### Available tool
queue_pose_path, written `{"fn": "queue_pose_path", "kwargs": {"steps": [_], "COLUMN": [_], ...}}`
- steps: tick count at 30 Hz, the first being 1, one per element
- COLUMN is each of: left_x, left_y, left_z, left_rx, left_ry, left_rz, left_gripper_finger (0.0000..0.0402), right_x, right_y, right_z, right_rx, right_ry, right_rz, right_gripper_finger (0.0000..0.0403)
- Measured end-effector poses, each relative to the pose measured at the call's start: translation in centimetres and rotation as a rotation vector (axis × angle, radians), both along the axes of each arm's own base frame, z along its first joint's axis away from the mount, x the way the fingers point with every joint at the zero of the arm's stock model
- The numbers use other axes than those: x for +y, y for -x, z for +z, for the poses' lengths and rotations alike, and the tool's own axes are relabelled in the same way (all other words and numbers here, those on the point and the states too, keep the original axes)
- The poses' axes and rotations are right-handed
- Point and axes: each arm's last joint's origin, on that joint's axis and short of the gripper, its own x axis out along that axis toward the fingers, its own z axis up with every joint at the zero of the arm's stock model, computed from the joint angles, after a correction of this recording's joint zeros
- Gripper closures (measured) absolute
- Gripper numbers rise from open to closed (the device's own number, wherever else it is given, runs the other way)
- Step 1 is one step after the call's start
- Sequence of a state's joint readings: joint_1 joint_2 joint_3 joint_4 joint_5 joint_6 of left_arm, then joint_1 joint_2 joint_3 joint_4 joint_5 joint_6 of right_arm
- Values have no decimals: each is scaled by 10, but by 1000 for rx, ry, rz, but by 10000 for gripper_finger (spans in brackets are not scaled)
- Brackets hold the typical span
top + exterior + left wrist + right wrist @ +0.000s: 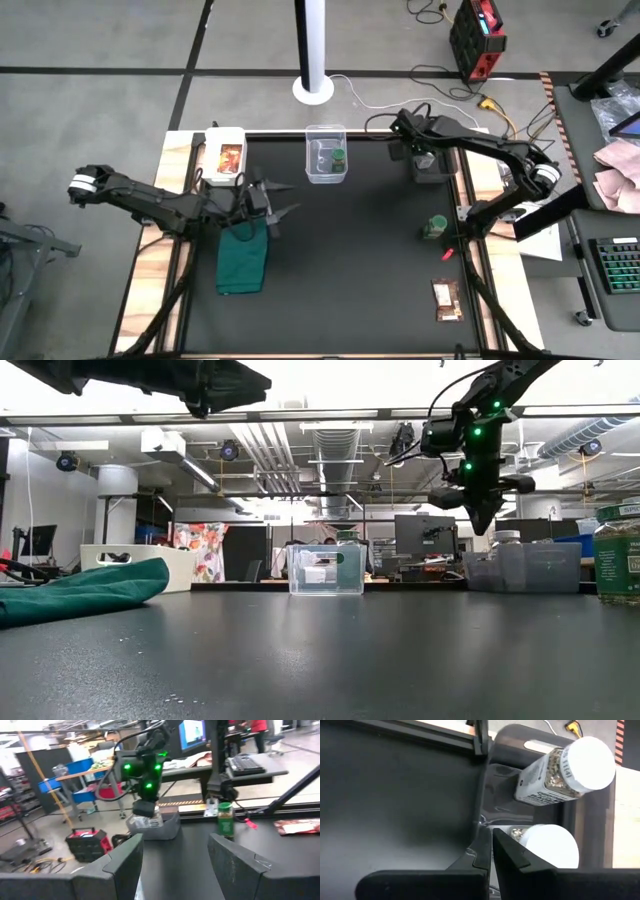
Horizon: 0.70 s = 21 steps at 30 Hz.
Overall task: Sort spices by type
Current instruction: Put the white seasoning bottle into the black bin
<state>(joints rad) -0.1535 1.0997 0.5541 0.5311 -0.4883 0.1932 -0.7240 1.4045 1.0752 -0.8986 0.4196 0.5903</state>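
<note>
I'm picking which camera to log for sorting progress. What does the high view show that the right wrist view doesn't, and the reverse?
Only the high view shows the green-lidded jar standing on the mat, a second one in the clear box, the packet near the front edge, another in the white tray, the green cloth, and the left end effector open.

Only the right wrist view shows two white-lidded jars in the dark bin.

Both share the black mat, dark bin and right end effector, shut, empty.
</note>
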Motion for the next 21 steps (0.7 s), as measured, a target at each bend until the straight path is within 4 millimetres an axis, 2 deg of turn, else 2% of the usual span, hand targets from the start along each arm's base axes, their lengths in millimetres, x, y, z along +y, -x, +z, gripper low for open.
{"fn": "queue_pose_path", "kwargs": {"steps": [21], "left_x": [0], "left_y": [-1], "left_z": [-4], "left_rx": [25], "left_ry": [2], "left_rz": [28], "left_gripper_finger": [196], "right_x": [13], "right_y": [16], "right_z": [-3], "right_rx": [179], "right_ry": [-124], "right_rz": [-15], "right_gripper_finger": [394]}}
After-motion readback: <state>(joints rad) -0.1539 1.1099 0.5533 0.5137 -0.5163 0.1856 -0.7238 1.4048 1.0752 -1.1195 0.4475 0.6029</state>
